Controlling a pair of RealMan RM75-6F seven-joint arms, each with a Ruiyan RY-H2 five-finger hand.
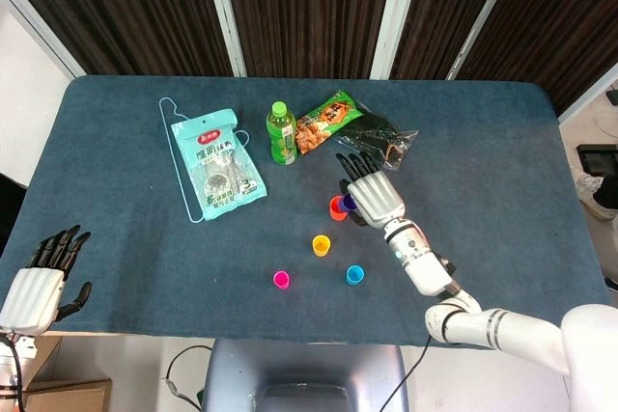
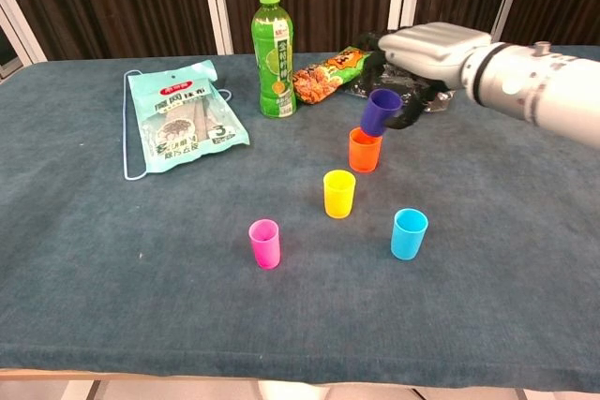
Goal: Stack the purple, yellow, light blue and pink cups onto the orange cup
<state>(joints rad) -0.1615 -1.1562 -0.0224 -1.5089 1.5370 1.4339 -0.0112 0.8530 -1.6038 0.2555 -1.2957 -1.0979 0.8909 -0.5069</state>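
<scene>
My right hand (image 2: 427, 49) (image 1: 367, 190) grips the purple cup (image 2: 380, 111) and holds it tilted just above the orange cup (image 2: 365, 150) (image 1: 337, 207); its base nearly meets the orange rim. In the head view the hand hides most of the purple cup (image 1: 348, 202). The yellow cup (image 2: 338, 194) (image 1: 321, 245) stands in front of the orange one. The light blue cup (image 2: 409, 233) (image 1: 354, 274) and the pink cup (image 2: 264, 244) (image 1: 281, 280) stand nearer the front edge. My left hand (image 1: 43, 277) hangs open off the table's front left corner.
A green bottle (image 2: 272, 41) stands behind the cups, with an orange-green snack bag (image 2: 328, 73) and a dark packet (image 1: 386, 142) to its right. A light blue pouch on a wire hanger (image 2: 178, 119) lies at the left.
</scene>
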